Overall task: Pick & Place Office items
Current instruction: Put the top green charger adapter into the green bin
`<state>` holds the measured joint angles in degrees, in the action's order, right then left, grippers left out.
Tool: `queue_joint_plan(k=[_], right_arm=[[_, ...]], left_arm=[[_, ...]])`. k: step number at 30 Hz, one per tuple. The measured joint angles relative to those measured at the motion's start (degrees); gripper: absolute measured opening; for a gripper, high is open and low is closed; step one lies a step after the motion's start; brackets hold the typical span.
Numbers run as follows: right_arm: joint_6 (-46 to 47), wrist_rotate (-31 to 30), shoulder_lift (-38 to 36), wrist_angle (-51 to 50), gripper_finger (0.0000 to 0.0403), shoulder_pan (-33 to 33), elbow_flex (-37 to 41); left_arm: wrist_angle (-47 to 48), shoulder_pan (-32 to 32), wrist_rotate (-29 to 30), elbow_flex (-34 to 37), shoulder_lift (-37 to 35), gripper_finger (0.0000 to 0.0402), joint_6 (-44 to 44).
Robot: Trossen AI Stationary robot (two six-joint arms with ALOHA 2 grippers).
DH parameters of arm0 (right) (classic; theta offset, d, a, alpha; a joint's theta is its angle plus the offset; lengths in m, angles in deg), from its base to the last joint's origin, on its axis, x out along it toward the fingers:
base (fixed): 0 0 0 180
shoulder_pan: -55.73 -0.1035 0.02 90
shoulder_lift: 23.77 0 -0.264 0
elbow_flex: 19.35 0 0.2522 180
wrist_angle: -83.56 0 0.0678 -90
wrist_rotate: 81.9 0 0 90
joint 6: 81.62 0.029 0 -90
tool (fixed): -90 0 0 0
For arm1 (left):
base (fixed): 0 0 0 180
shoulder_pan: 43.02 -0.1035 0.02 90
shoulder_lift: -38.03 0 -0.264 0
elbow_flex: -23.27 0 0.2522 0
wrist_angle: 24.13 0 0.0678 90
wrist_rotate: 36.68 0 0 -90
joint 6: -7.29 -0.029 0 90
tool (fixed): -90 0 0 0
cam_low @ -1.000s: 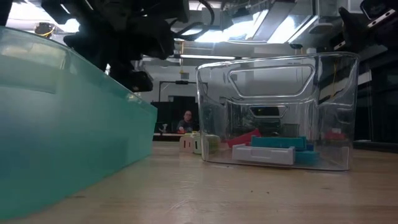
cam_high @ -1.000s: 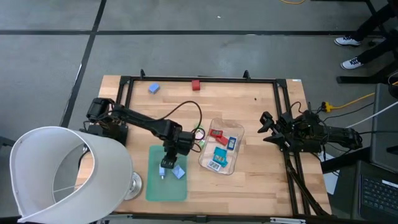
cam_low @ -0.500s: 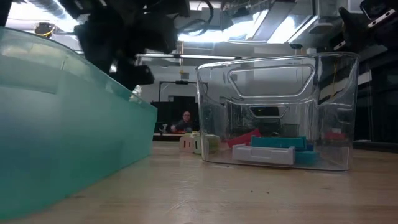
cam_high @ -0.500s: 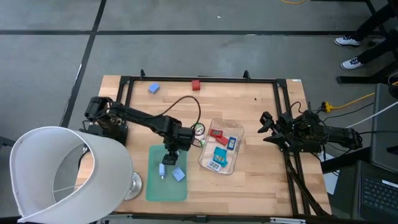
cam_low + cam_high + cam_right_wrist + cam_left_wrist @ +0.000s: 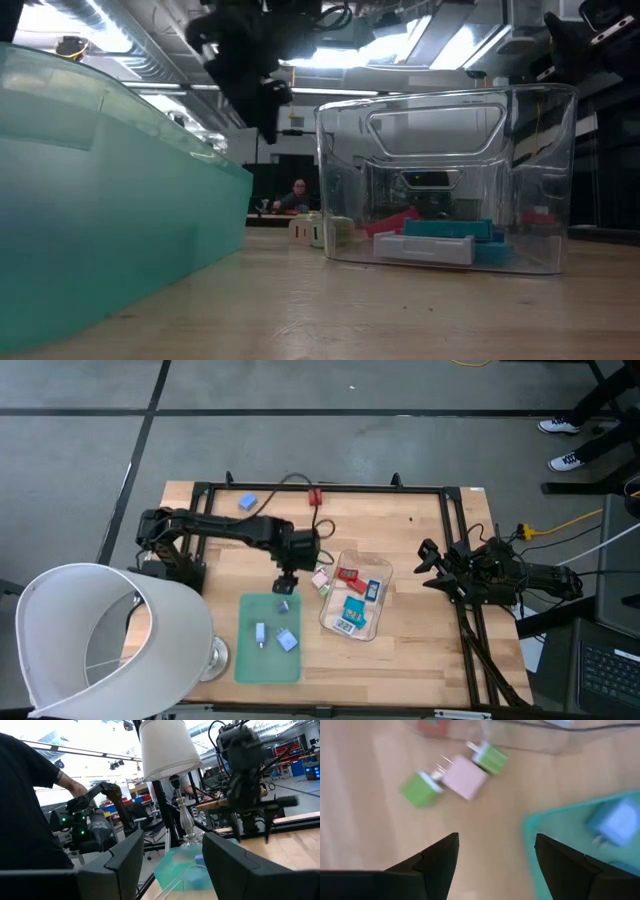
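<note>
The left gripper [image 5: 285, 582] has lifted off the green bin [image 5: 268, 652], fingers open and empty, apparently leaving a blue piece [image 5: 287, 640] there.

A green rectangular bin held three light blue blocks [image 5: 287, 639]; pink [image 5: 465, 778] and light green pieces [image 5: 420, 790] lay on pale wood.

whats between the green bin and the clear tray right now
Bare wood, mostly. At the far end of the gap between green bin and clear tray sit small pink and green pieces, per the high view.
</note>
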<state>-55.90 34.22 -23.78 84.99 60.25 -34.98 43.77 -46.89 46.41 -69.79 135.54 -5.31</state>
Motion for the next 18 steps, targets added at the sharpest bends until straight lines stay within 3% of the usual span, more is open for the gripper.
queue_joint_plan(k=[11, 18], right_arm=[[3.6, -4.5, 0.0, 0.2, 0.02, 0.0, 0.0], [3.5, -11.2, 0.0, 1.4, 0.02, 0.0, 0.0]], left_arm=[[-2.5, -8.0, 3.4, -0.6, 2.0, 0.0247, -30.1], [-12.0, -11.0, 2.1, -0.7, 6.0, 0.0232, -34.4]])
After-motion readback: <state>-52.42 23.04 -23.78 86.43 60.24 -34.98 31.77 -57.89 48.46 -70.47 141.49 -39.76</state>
